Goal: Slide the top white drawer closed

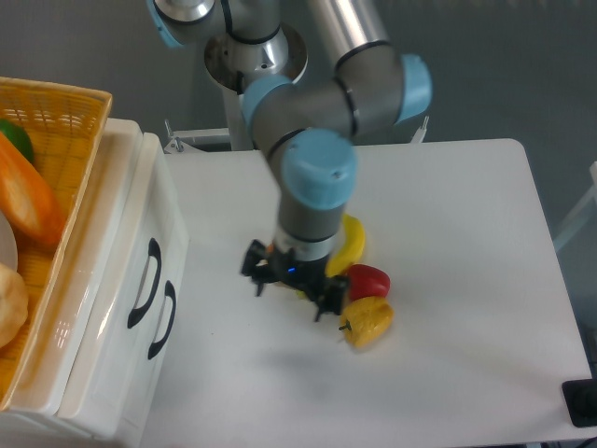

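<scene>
The white cabinet frame (pixel 98 411) is taken as the landmark; it occupies the left edge of the view, at the near-left corner of the white table (pixel 466 280). Two drawer fronts are seen on its table-facing side, each fitted with a black curved handle. The top white drawer (pixel 140 233) is located at the top of the cabinet, with its handle (pixel 147 285) just beside the handle of the lower drawer (pixel 165 320). The top drawer's front panel is seen close to the frame; whether a gap remains cannot be told from this angle.

A yellow wicker basket (pixel 65 117) is seated on top of the cabinet. An orange vegetable (pixel 26 201) and a green item (pixel 17 140) are contained in it, together with pale rounded items at the left edge that are cut off by the picture border.

To the right of the cabinet, well apart from it, the gripper (pixel 291 285) is held well above the table, pointing downward. Its fingers are spread apart and nothing is gripped between them. A yellow pepper (pixel 368 322) and a red pepper (pixel 368 278) lie just beyond the gripper, away from the cabinet, touching each other. A banana (pixel 353 245) lies behind them, partly hidden by the wrist.

Farther back, the robot base (pixel 254 61) is mounted at the far edge of the table.
</scene>
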### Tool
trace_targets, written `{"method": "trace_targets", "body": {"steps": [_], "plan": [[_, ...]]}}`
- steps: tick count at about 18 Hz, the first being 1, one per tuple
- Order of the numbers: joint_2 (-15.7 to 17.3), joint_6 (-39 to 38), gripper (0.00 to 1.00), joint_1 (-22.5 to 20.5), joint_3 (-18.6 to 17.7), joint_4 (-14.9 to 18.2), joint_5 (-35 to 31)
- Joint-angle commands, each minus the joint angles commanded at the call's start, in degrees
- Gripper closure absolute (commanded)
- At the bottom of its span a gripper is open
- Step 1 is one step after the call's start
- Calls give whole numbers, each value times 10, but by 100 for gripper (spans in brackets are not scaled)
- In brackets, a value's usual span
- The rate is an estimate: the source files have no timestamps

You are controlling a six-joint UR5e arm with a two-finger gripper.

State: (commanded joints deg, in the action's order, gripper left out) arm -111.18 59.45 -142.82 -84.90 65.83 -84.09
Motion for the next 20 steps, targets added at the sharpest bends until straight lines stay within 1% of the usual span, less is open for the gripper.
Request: {"method": "trace_targets", "body": {"steps": [2,4,6,8,10,12,15,20], "plan": [[17,58,0,-20,0,1,-12],[25,93,0,-40,-1,1,-13],[37,121,0,-55,-11,-1,-17],[56,140,0,-86,-18,-1,-30],[60,173,0,-107,-19,1,-29],[78,208,0,-139,-32,4,-27],[87,266,0,-162,-37,4,-28],[99,316,0,-197,-45,11,-27]]}}
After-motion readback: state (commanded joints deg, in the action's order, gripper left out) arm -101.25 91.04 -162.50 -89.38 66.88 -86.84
